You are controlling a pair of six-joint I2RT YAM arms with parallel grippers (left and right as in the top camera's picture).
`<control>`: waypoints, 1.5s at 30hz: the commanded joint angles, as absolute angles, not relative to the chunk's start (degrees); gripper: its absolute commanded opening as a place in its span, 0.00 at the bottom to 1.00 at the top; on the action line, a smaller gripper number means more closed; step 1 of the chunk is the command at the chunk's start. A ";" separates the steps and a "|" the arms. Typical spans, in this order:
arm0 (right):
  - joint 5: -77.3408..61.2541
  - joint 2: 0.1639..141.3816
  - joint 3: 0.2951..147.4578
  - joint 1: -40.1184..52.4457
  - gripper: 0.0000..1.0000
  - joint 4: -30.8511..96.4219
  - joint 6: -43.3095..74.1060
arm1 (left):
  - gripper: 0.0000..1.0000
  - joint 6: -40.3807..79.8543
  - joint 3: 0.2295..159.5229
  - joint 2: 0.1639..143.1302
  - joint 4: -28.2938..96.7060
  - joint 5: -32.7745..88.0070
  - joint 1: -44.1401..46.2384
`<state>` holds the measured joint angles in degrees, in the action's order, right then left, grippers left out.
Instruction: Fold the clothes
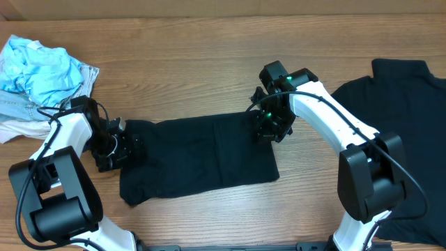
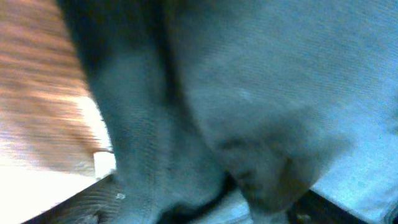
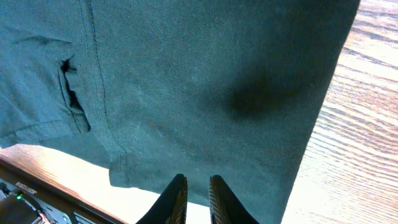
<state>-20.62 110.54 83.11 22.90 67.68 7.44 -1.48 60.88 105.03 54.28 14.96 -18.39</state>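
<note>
A black T-shirt (image 1: 198,157) lies folded into a rectangle at the middle of the table. My left gripper (image 1: 115,148) is at its left edge. In the blurred left wrist view the dark fabric (image 2: 236,99) fills the frame and bunches between the fingers, which sit wide apart. My right gripper (image 1: 270,127) hovers over the shirt's far right corner. In the right wrist view its fingers (image 3: 197,183) are close together with nothing between them, above the fabric (image 3: 205,81). A second black T-shirt (image 1: 404,125) lies spread at the right.
A pile of light blue and white clothes (image 1: 42,73) sits at the far left corner. Bare wooden tabletop (image 1: 181,77) lies behind the folded shirt and shows in the right wrist view (image 3: 360,137) beside its edge.
</note>
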 commanded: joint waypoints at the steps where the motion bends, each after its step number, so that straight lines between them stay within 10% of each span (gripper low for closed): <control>1: -21.10 110.04 82.87 23.00 0.16 67.57 7.03 | 0.57 -3.92 58.54 110.89 51.20 15.53 -17.93; 9: -21.06 110.04 82.89 23.00 0.16 67.57 7.03 | 0.05 -4.27 62.63 109.80 57.82 15.07 -18.09; 25: -17.74 110.04 82.91 14.59 0.11 68.12 13.74 | 0.04 -1.04 88.29 96.92 79.77 13.19 -10.52; 45: -20.25 110.04 82.89 2.59 0.11 68.01 11.77 | 0.13 21.41 88.23 96.51 65.56 8.88 32.86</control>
<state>-19.55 110.52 83.11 2.72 68.18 12.10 14.94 87.31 96.42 66.28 14.24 30.09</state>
